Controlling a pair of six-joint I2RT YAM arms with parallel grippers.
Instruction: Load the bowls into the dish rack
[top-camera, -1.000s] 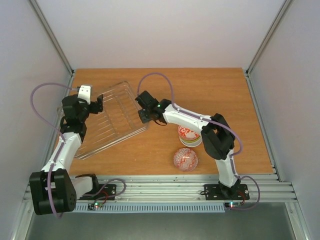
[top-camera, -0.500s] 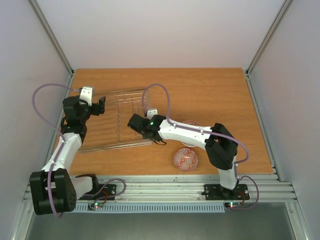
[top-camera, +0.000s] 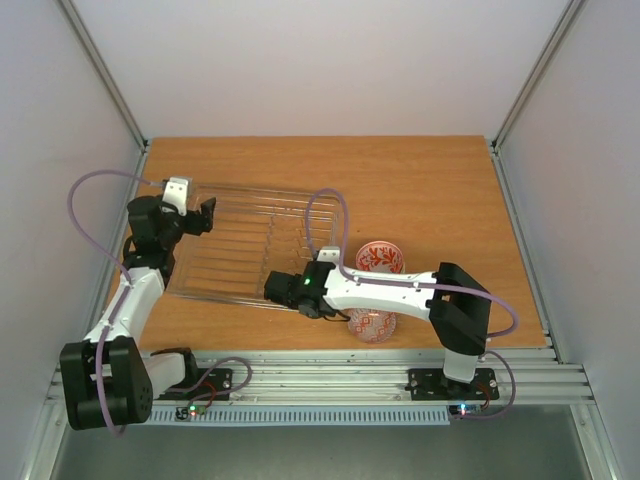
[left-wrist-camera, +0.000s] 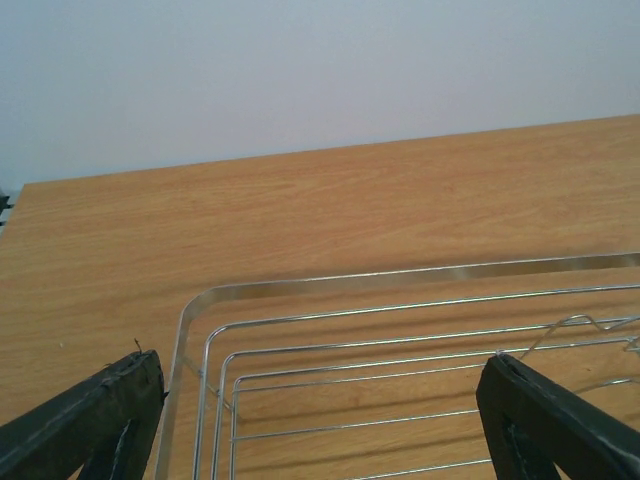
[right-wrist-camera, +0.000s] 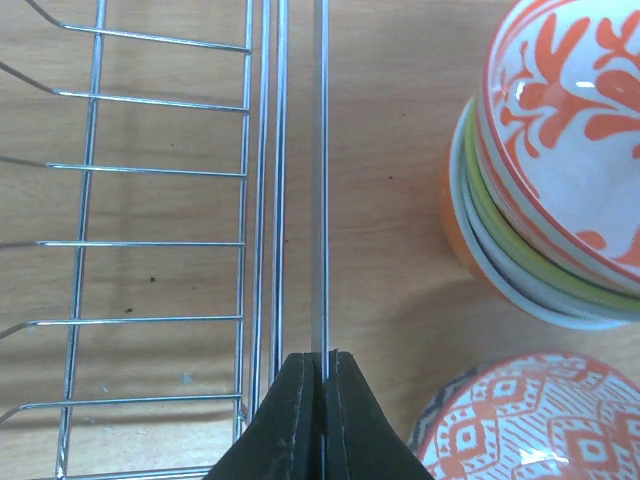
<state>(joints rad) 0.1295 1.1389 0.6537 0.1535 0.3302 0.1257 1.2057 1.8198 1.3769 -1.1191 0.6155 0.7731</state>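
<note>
The dish rack (top-camera: 240, 250), clear with thin wire bars, lies flat on the left half of the table. My right gripper (top-camera: 277, 290) is shut on the rack's rim at its near right corner; in the right wrist view the jaws (right-wrist-camera: 321, 362) pinch the rim (right-wrist-camera: 319, 200). A stack of bowls (top-camera: 380, 258) stands right of the rack: white with red pattern on top (right-wrist-camera: 570, 110), then lime green, white and orange. The patterned bowl (top-camera: 372, 325) sits nearer, partly under the right arm. My left gripper (top-camera: 205, 215) is open over the rack's left end (left-wrist-camera: 400, 275).
The bowl stack and the patterned bowl (right-wrist-camera: 530, 425) sit close to the rack's right rim. Bare wood table (top-camera: 440, 190) lies behind and to the right. Grey walls enclose the table on three sides.
The right gripper has pulled the rack's corner toward the near edge, turning the rack from a slanted pose to lie square with the table. The left gripper stayed at its left end.
</note>
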